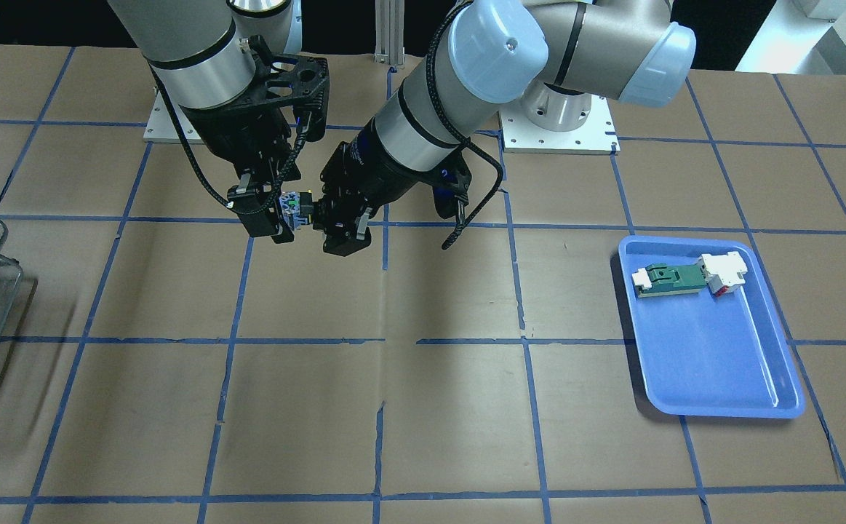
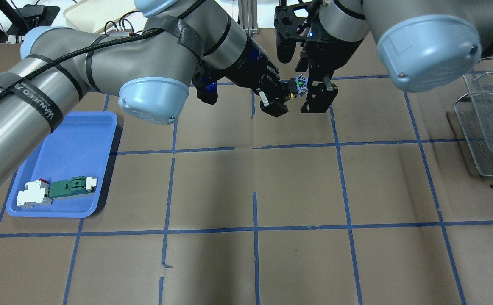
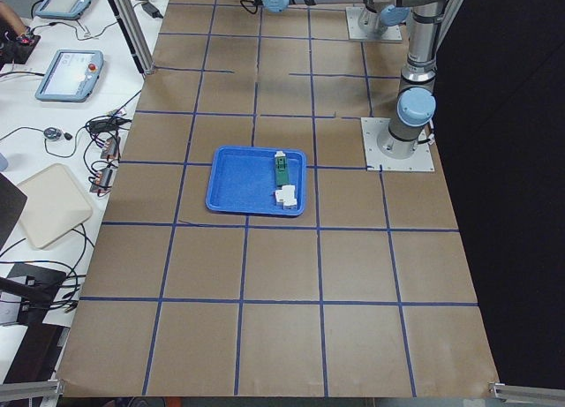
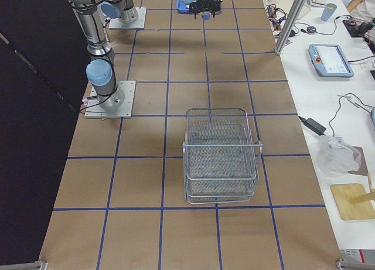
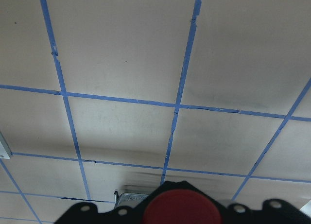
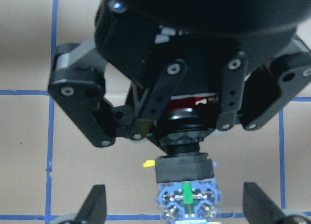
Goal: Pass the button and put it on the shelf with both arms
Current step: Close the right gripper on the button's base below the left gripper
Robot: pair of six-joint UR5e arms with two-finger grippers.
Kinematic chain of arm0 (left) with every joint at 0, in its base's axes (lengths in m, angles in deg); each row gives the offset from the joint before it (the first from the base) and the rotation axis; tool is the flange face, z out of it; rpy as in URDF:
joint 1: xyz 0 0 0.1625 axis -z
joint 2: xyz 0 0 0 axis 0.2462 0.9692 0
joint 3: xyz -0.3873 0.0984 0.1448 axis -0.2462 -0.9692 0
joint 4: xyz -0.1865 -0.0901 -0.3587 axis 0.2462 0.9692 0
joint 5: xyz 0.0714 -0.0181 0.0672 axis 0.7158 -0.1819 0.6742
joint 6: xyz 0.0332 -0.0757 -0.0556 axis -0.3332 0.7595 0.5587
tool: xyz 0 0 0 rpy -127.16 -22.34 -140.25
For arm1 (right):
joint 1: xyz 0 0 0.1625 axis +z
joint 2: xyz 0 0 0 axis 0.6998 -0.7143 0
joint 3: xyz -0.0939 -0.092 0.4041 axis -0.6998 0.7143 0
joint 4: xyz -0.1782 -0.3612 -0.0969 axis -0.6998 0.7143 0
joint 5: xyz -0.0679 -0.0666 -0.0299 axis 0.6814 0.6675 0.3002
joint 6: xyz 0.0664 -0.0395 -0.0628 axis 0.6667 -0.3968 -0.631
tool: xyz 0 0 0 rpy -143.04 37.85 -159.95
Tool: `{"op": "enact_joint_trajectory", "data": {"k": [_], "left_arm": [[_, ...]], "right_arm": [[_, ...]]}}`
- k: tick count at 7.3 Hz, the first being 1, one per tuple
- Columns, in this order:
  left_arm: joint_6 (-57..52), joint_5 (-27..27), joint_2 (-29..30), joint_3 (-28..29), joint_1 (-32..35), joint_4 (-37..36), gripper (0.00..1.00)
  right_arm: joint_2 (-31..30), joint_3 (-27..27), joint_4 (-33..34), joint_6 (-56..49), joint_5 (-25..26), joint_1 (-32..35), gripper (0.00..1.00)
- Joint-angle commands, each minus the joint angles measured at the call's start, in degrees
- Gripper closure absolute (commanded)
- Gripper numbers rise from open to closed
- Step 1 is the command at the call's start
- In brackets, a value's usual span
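The brown tabletop (image 1: 423, 407), gridded with blue tape, carries the wire shelf (image 4: 220, 159) at one end and a blue tray (image 1: 713, 364) at the other. In the air between them, the left gripper (image 1: 332, 222) has its jaws grasping the button (image 1: 295, 206) at the cap end. The right gripper (image 1: 273, 218) holds its jaws released on both sides of the back block.

Blue tray (image 1: 713, 364) on the taped brown table (image 1: 423, 422), green-and-white part (image 1: 673, 279) touching white block (image 1: 723, 271) inside.
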Motion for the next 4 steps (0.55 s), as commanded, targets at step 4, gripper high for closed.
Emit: {"op": "enact_joint_trajectory", "data": {"k": [4], "left_arm": [[0.0,0.0,-0.7,0.0,-0.1,0.0,1.0]], "right_arm": [[0.0,-0.1,0.8,-0.1,-6.1,-0.9,0.0]]}}
